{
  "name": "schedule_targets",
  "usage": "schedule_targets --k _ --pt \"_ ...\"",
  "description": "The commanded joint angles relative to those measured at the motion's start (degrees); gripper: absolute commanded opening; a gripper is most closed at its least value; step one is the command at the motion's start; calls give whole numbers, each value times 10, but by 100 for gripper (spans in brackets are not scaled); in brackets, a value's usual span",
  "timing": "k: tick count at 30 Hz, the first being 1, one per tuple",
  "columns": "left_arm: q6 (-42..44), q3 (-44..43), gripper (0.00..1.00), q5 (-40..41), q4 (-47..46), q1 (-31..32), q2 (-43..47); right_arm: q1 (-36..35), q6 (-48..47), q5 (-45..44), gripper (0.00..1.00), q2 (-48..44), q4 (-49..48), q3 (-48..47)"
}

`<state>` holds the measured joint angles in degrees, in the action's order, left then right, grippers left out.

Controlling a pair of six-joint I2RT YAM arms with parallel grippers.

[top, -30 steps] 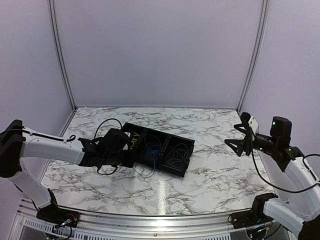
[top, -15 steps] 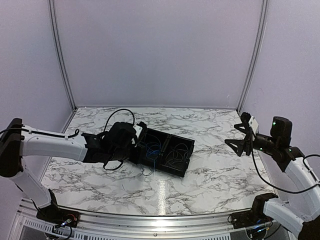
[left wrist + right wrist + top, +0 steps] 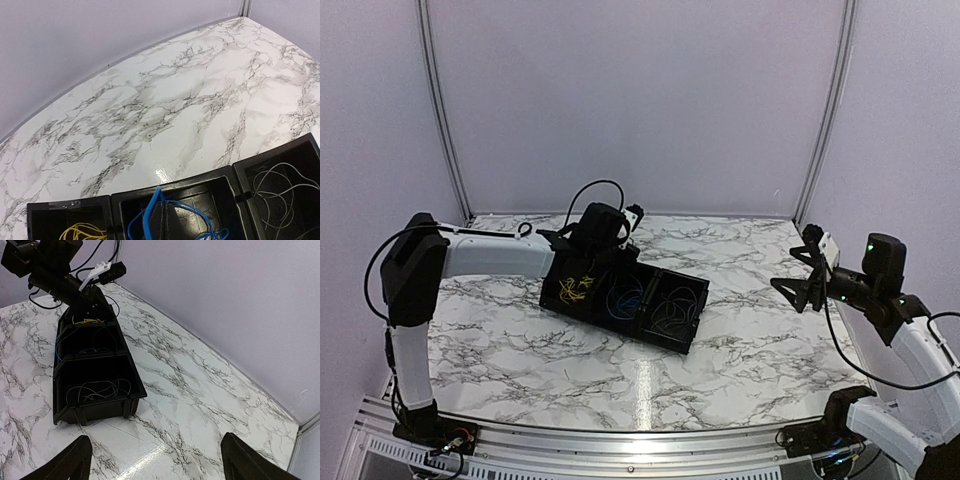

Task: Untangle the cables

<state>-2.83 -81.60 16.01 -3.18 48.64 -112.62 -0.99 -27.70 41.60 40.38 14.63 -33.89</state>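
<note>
Left arm (image 3: 490,255) swung to tray's (image 3: 672,343) far edge, cables (image 3: 577,287) in compartments

Tray (image 3: 670,344), black plastic, three compartments in a row, lying at a slant mid-table. Table (image 3: 760,350), glossy white marble pattern, grey veins. Walls (image 3: 640,100), plain pale lilac, three sides. Posts (image 3: 441,110), metal, back corners. Rail (image 3: 620,441), metal, near edge

Table (image 3: 740,355) glossy marble-look; tray (image 3: 95,412) matt black plastic; cables (image 3: 148,220) smooth-sheathed.
</note>
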Motion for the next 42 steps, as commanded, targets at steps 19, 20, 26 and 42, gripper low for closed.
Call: schedule_targets --k 19,20,26,42 --pt "-55 11 0 -84 66 2 -69 4 -12 -4 89 -1 9 -3" --pt "-53 8 0 -82 73 2 -67 4 -12 -5 89 -1 9 -2" --pt "-58 1 22 -79 132 2 -31 4 -12 -6 89 0 8 -2" --pt "-67 39 42 -44 233 8 86 4 -16 -3 89 -1 10 -2"
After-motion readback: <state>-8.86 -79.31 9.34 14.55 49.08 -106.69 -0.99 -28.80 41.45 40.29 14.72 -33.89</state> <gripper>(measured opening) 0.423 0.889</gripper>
